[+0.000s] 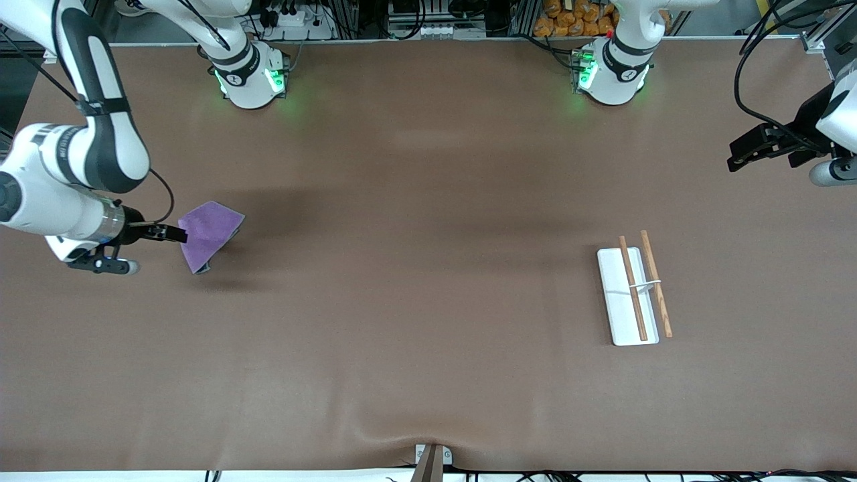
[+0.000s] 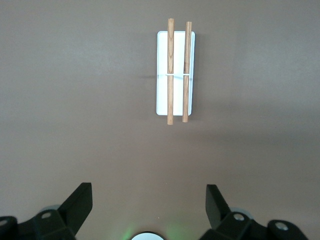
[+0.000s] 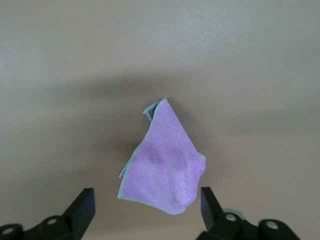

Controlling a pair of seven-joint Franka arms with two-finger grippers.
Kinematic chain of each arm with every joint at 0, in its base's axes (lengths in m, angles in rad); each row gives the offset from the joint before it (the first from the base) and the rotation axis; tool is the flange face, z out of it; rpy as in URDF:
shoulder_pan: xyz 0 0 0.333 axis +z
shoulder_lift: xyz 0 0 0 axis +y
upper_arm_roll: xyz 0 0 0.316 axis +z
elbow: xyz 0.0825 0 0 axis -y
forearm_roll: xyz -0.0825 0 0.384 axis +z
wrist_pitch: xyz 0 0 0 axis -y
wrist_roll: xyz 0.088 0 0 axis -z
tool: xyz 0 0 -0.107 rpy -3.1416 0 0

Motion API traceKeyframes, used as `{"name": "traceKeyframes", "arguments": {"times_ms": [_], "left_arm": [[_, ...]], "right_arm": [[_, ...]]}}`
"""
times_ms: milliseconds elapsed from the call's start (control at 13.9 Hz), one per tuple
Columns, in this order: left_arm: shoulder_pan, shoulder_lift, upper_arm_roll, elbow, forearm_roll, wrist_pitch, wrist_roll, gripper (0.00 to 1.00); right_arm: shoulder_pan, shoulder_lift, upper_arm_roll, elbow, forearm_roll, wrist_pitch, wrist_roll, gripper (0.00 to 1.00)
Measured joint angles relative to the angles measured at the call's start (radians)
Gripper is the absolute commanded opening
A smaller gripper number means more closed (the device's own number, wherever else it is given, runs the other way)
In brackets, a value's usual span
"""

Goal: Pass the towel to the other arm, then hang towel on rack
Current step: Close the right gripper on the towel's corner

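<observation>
The brown-covered bench [image 1: 428, 348] carries only two task items, set well apart, presumably so that one arm cannot serve both and a handover is needed.

The right white arm's black two-fingered hand [image 1: 175, 233] is at its own arm's end of the bench, well away from the rack, with its fingertips well above the cloth. The right wrist view shows the right hand [image 3: 146, 194] released, a finger held above and to either side of the cloth's near edge and not pinching it. In my judgement the pick-up is the step in hand and no pass has begun.

The left white arm's black hand [image 1: 736, 159] waits over its own end of the bench, released, with its wrist camera looking at the rack. The fingers [image 2: 80, 197] are wide apart with nothing between them.

The rack [image 1: 633, 294], a white rectangular base plate with two thin brown wooden rods and a white crosspiece, stands bare near the waiting arm, within its reach for the hanging.

The small soft purple towel [image 1: 209, 233] sits bunched into a peak, well apart from the rack. The front view and the right wrist view show the grey edge [image 3: 149, 113]. The front view alone shows both arms at once. The towel has not left the bench.
</observation>
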Motion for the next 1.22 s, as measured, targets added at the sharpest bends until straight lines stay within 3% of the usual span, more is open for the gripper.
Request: {"name": "traceKeyframes", "arguments": {"times_ms": [793, 937, 1009, 1225], "left_arm": [[-0.011, 0.03, -0.012, 0.001, 0.0, 0.003, 0.001, 1.0], [-0.008, 0.029, -0.011, 0.007, 0.0, 0.003, 0.001, 1.0], [-0.005, 0.029, -0.01, 0.011, 0.0, 0.002, 0.001, 1.0], [0.003, 0.026, -0.002, 0.014, 0.0, 0.002, 0.015, 1.0]], "right_arm": [[-0.01, 0.013, -0.001, -0.169, 0.0, 0.199, -0.046, 0.72], [-0.045, 0.028, -0.002, -0.175, 0.0, 0.236, -0.112, 0.56], [-0.063, 0.038, -0.003, -0.176, 0.0, 0.246, -0.138, 0.39], [-0.078, 0.05, -0.002, -0.176, 0.0, 0.251, -0.158, 0.1]]}}
